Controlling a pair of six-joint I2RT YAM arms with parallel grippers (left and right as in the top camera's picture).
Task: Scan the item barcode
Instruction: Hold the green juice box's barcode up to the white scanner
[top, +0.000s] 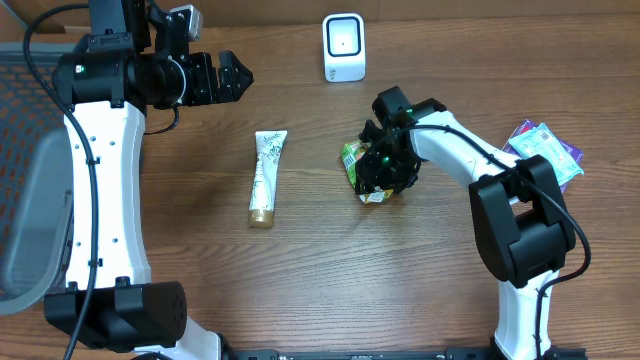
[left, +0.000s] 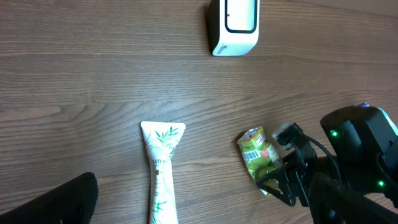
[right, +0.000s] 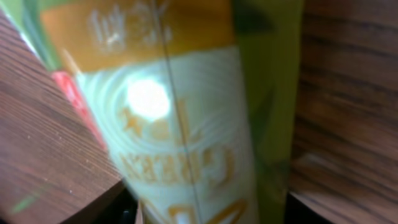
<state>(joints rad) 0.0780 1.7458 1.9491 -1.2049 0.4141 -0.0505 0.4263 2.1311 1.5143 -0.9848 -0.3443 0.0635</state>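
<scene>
Packet under the right gripper at mid-table

A wooden table (top: 330, 270) is seen from above, with both arms reaching over it. The left gripper (top: 236, 76) is held over the far left part of the table, its jaws spread wide with nothing between them. The right gripper (top: 382, 176) is lowered onto the packet (top: 354, 158) near the middle of the table. The packet is between its jaws, though the fingers are hidden from above. A white tube (top: 266, 177) printed with green leaves is laid flat to the left of the packet, well apart from it, with its gold cap toward the near edge. A white scanner (top: 343, 47) is stood upright at the far edge. Some coloured pouches (top: 545, 150) are piled at the right edge. The packet is crumpled and mostly bright green. In the right wrist view the packet (right: 180, 124) fills the frame, where a pale panel, an orange band, a red edge and a spot of glare are shown, the lettering being blurred
</scene>
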